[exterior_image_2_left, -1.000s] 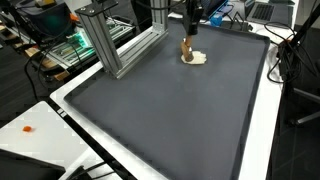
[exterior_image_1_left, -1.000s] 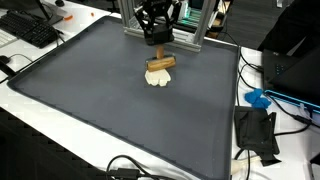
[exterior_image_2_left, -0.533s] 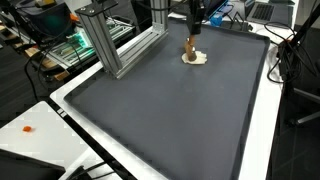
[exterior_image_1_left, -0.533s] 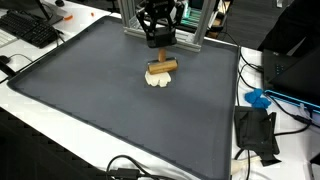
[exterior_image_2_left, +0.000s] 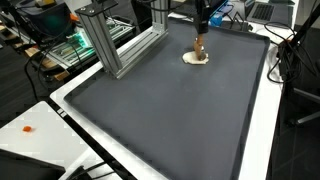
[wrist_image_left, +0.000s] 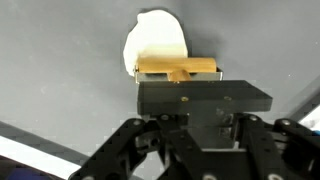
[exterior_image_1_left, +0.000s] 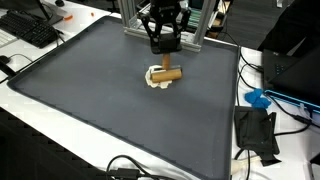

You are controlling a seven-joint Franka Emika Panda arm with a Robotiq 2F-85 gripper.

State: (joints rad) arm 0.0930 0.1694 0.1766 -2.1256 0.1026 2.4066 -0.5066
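My gripper [exterior_image_1_left: 163,47] hangs over the far part of the dark grey mat [exterior_image_1_left: 100,100], shut on a dark block [wrist_image_left: 205,97] that carries a short wooden bar [exterior_image_1_left: 166,72]. In the wrist view the wooden bar [wrist_image_left: 178,67] lies crosswise just beyond the block. It rests on or just above a flat cream-white lump [exterior_image_1_left: 155,83] lying on the mat; contact cannot be made out. From the other side the wooden piece [exterior_image_2_left: 199,47] stands upright under the gripper [exterior_image_2_left: 200,28], over the white lump [exterior_image_2_left: 195,59]. The block hides the fingertips in the wrist view.
An aluminium frame [exterior_image_2_left: 112,45] stands at the mat's far edge, close to the arm [exterior_image_1_left: 190,25]. A keyboard [exterior_image_1_left: 30,30] lies beyond one corner. A blue object [exterior_image_1_left: 258,98], a black device [exterior_image_1_left: 257,133] and cables lie on the white table beside the mat.
The gripper and the wooden piece have shifted sideways across the white lump, away from the frame side. The lump has stayed where it was.
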